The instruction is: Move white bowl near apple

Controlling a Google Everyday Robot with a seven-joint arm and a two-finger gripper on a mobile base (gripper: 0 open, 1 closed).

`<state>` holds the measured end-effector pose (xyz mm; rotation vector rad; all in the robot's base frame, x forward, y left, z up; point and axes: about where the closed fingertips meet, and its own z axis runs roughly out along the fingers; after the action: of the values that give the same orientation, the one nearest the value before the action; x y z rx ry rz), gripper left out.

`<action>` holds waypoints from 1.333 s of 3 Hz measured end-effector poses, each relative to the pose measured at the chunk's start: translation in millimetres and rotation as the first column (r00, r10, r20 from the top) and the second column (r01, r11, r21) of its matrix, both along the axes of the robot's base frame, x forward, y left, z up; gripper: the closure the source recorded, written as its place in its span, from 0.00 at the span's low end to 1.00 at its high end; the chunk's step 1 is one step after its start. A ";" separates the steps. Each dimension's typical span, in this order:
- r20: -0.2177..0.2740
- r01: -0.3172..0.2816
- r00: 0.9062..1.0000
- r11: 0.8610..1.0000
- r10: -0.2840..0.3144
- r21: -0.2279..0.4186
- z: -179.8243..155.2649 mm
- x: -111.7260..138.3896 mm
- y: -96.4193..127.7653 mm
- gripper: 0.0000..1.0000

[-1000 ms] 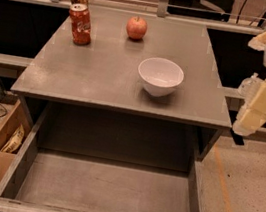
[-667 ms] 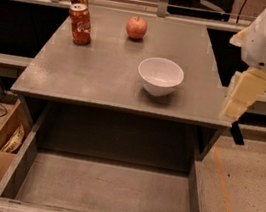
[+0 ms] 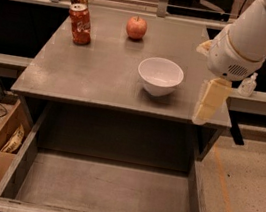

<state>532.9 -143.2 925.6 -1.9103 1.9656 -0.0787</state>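
Note:
The white bowl (image 3: 160,75) stands upright on the grey table (image 3: 98,72), right of its middle and near the front edge. The red-orange apple (image 3: 136,27) sits at the back of the table, behind and slightly left of the bowl, well apart from it. My gripper (image 3: 207,106) hangs from the white arm (image 3: 251,36) at the right, pointing down over the table's front right corner. It is just right of the bowl, does not touch it, and holds nothing I can see.
Two orange-red soda cans (image 3: 80,23) stand at the table's back left. A large open drawer (image 3: 108,190) juts out below the front edge. A cardboard box (image 3: 8,140) sits on the floor at the left. A small bottle (image 3: 248,85) stands on a ledge at the right.
The arm and gripper have swung left from beyond the table's right side to its front right corner, closer to the bowl. Bowl, apple and cans have not moved.

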 end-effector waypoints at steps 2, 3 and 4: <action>-0.012 -0.113 0.993 0.992 0.114 0.050 -41.1 5.9 45.3 0.00; -0.031 -0.135 0.990 0.991 0.135 0.004 -60.5 6.7 55.0 0.00; -0.058 -0.136 0.989 0.990 0.134 -0.027 -85.3 9.3 59.8 0.25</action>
<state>542.2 -83.4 840.3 -2.0810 1.8747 -0.0189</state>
